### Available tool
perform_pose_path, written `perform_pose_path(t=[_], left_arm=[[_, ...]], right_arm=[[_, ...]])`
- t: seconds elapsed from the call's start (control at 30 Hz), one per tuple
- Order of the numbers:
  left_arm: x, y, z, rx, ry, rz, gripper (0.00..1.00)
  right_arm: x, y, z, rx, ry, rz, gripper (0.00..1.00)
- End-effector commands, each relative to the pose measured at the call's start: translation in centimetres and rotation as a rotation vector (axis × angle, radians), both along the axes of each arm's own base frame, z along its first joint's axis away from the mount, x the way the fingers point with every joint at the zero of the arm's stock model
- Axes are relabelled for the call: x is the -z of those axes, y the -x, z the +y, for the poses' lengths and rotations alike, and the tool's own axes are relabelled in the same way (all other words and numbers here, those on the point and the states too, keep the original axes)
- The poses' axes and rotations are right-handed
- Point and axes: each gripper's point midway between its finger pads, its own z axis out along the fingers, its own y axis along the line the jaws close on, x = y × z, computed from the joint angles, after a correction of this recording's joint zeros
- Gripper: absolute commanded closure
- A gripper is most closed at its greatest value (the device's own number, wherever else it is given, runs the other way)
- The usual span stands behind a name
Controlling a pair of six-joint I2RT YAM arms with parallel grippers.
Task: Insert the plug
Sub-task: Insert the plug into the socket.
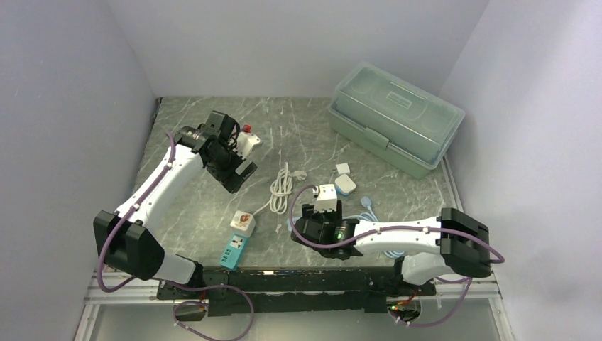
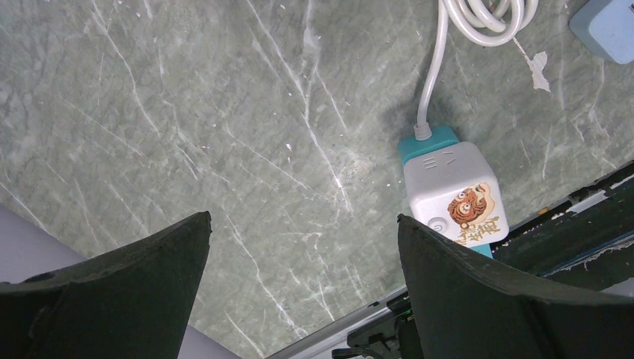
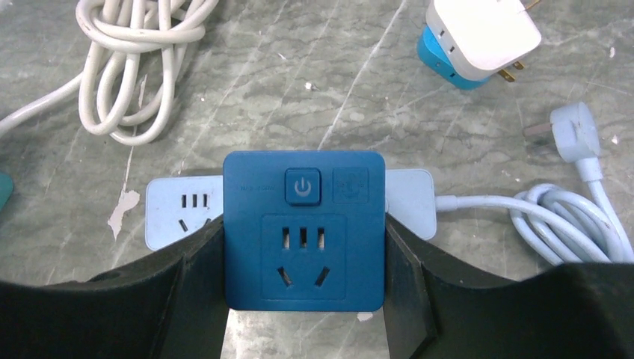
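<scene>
Currently right gripper (image 3: 303,228) clamps the blue cube adapter (image 3: 303,265) over the pale power strip (image 3: 179,213); keep it square, press straight down. Left gripper (image 2: 303,224) gapes wide, empty.

Bright diffuse overhead light, soft shadow beside cube socket (image 2: 452,191), left tool (image 2: 304,219) dark, slightly soft-focused

Finish of the counter (image 3: 336,82): stone-look slab, grey-green with white veining, smooth, low sheen, a few white flecks. The blue socket cube (image 3: 303,247) is matt moulded plastic. On the left gripper (image 2: 303,224), fingers (image 2: 486,299) are black, matt, faintly grainy plastic. The coiled cord (image 3: 134,67) has a white, smooth, glossy sheath. The storage box (image 1: 394,117) is translucent pale-green plastic.
</scene>
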Motion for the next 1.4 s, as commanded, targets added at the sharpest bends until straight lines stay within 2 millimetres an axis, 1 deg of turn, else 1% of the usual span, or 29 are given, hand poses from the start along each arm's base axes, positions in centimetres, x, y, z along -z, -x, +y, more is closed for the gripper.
perform_pose_path(t=[0.0, 0.13, 0.4, 0.5, 0.57, 0.63, 0.67, 0.73, 0.83, 0.87, 0.9, 1.0, 1.13, 1.2, 1.3, 1.37], left_arm=[[-1.2, 0.0, -0.1, 0.018, 0.021, -0.043, 0.00], [-1.2, -0.1, -0.2, 0.018, 0.024, -0.041, 0.00], [-1.4, -0.2, -0.1, 0.018, 0.022, -0.045, 0.00], [-1.6, -0.2, -0.2, 0.019, 0.024, -0.046, 0.00], [-1.6, -0.2, -0.2, 0.020, 0.024, -0.046, 0.00], [-1.6, -0.2, -0.2, 0.021, 0.026, -0.048, 0.00], [-1.7, -0.1, -0.3, 0.022, 0.030, -0.047, 0.00], [-1.4, 0.1, -0.4, 0.023, 0.037, -0.036, 0.00], [-1.3, 0.2, -0.5, 0.021, 0.042, -0.026, 0.00], [-1.3, 0.2, -0.5, 0.021, 0.044, -0.026, 0.00], [-1.4, 0.3, -0.5, 0.019, 0.046, -0.027, 0.00], [-1.6, 0.4, -0.5, 0.019, 0.050, -0.028, 0.00], [-2.1, 0.5, -0.6, 0.019, 0.059, -0.037, 0.00], [-2.4, 0.6, -0.6, 0.019, 0.062, -0.041, 0.00], [-2.6, 0.7, -0.5, 0.021, 0.058, -0.045, 0.00], [-2.7, 0.7, -0.4, 0.022, 0.055, -0.051, 0.00]], right_arm=[[6.3, 3.6, -1.9, -0.068, 0.112, 0.251, 1.00], [7.1, 3.9, -2.4, -0.067, 0.119, 0.284, 1.00], [8.6, 4.3, -2.6, -0.095, 0.133, 0.334, 1.00], [9.2, 4.6, -3.1, -0.087, 0.141, 0.348, 1.00], [9.4, 4.9, -3.4, -0.083, 0.135, 0.357, 1.00], [9.1, 5.0, -3.2, -0.086, 0.119, 0.357, 1.00], [8.7, 4.8, -3.1, -0.087, 0.114, 0.353, 0.95], [7.3, 4.1, -2.6, -0.094, 0.111, 0.325, 0.69], [4.6, 2.7, -1.7, -0.103, 0.075, 0.280, 0.35], [3.6, 2.2, -1.6, -0.102, 0.061, 0.267, 0.25], [2.6, 1.7, -1.4, -0.099, 0.042, 0.252, 0.17], [-0.4, 0.5, -0.7, -0.110, -0.024, 0.213, 0.01], [-4.4, -0.3, -0.3, -0.132, -0.077, 0.161, 0.00], [-6.0, -0.4, -0.2, -0.141, -0.094, 0.142, 0.03], [-7.8, -0.4, 0.0, -0.164, -0.125, 0.119, 0.15], [-8.2, -0.6, -0.1, -0.165, -0.132, 0.107, 0.31]])
